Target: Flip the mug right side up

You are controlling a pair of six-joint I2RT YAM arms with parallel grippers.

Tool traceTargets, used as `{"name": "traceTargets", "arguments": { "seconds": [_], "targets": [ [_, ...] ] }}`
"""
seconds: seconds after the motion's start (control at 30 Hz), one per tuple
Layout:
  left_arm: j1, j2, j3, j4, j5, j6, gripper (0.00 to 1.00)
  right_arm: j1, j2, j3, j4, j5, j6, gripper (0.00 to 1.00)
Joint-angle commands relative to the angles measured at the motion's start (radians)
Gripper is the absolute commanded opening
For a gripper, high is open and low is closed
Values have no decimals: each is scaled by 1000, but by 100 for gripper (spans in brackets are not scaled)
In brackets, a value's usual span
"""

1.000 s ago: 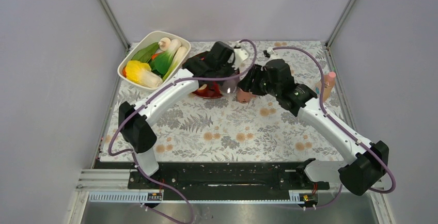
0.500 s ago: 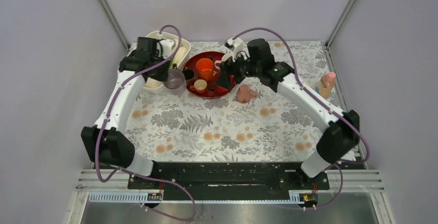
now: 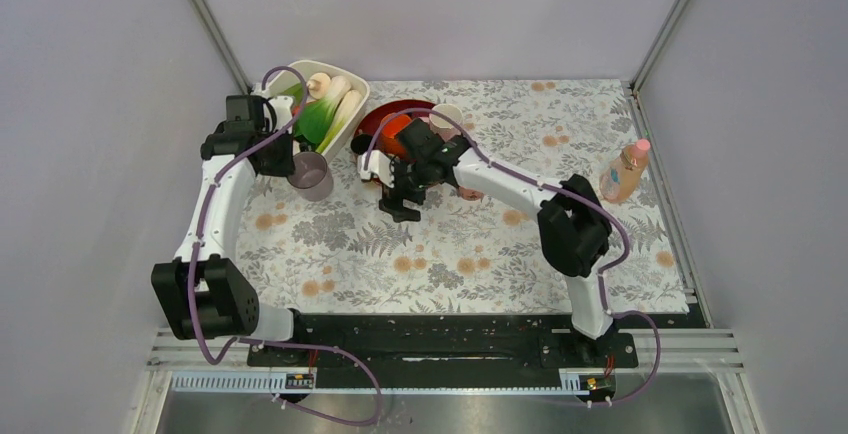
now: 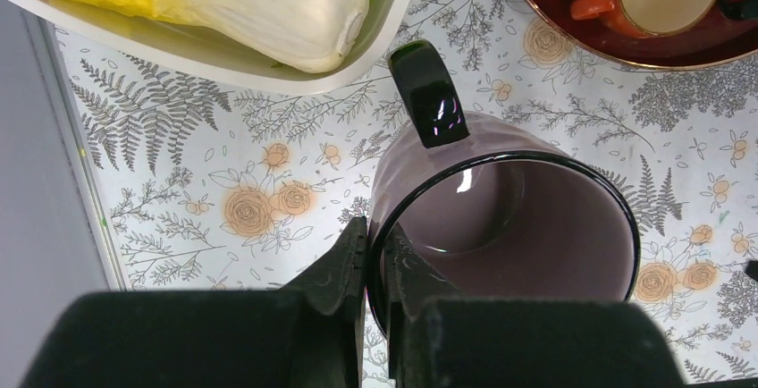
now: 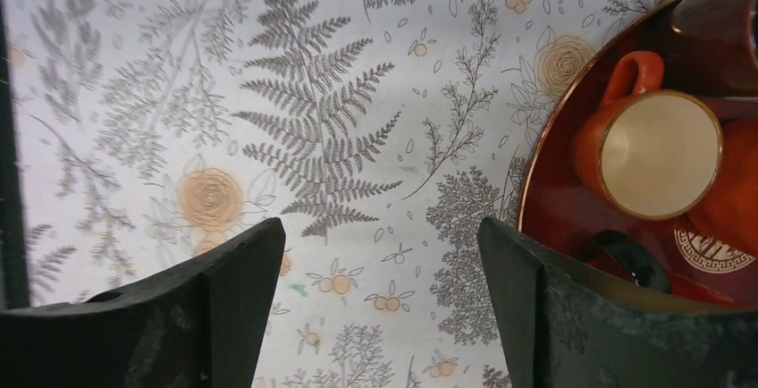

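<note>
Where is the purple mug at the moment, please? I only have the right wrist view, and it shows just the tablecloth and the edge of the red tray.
Observer: The purple mug is close beside the white vegetable dish, to the left of the red tray.
Operator: Thank you. Is anything holding it?
Observer: Yes, the left gripper is pinched on its rim, with one finger inside the mug and one outside.
Operator: And which way does its mouth face?
Observer: Upward; the left wrist view looks down through the opening to the mug's bottom.
</note>
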Motion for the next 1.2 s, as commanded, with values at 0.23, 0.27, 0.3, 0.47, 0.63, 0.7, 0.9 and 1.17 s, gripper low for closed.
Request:
{"name": "traceTargets", "arguments": {
  "seconds": [0.23,0.27,0.3,0.47,0.63,0.7,0.9,1.17],
  "targets": [
    [40,-4,51,85,71,-20,0,3,129,60,10,175,-303,92],
    [42,-4,52,85,71,-19,0,3,147,78,-7,177,-309,92],
    [43,-3,52,84,69,-19,0,3,168,88,-13,182,-309,92],
    [46,7,64,77,68,-17,0,1,220,115,21,249,-284,92],
    [58,11,75,69,81,-18,0,1,282,197,-18,298,-264,92],
    [63,13,76,66,82,-17,0,2,291,201,-27,299,-271,92],
    [75,17,80,64,77,-14,0,-9,325,255,-120,283,-227,90],
    [80,19,87,63,75,-12,0,-2,292,204,-194,261,-186,46]
  ]
}}
